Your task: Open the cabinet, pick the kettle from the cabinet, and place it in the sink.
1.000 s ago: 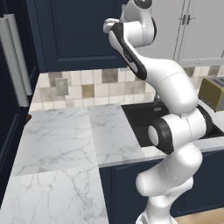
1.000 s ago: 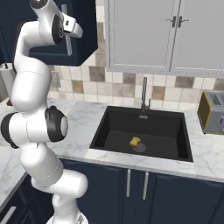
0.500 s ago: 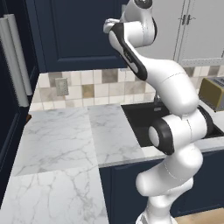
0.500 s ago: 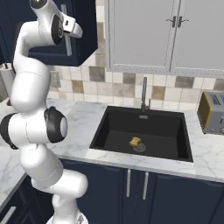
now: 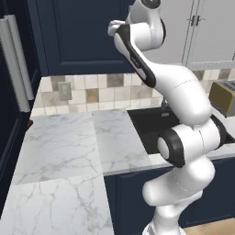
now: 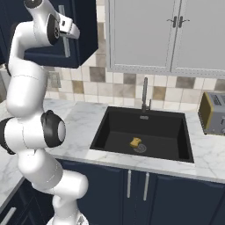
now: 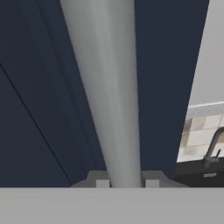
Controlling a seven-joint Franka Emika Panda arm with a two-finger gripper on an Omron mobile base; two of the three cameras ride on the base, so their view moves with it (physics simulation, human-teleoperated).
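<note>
**Cabinet** (image 5: pixel 87 36): dark navy upper unit, single recessed-panel door, standing slightly ajar above the marble counter (image 5: pixel 69 147). It presumably houses the kettle, which stays hidden behind the door; the door must swing out before anything can be lifted from it.

**Sink** (image 6: pixel 145 136): wide matte black basin set into the counter, to the right of the cabinet and below the light grey cabinets (image 6: pixel 176 35). A small yellow item (image 6: pixel 136 142) lies on its floor near the drain. The basin is the intended resting place for the kettle, hence its open, unobstructed top.

**Faucet** (image 6: pixel 145 94): steel gooseneck at the rear rim of the basin.

**Toaster** (image 6: pixel 213 113): yellowish box on the counter right of the sink; not part of the job.

**Handle** (image 7: pixel 105 87): long slim silver bar, mounted vertically on the cabinet door.

**Gripper** (image 7: pixel 124 181): raised to handle height, fingertips either side of the bar and clenched on it, a grasp suited to pulling the door open.
</note>
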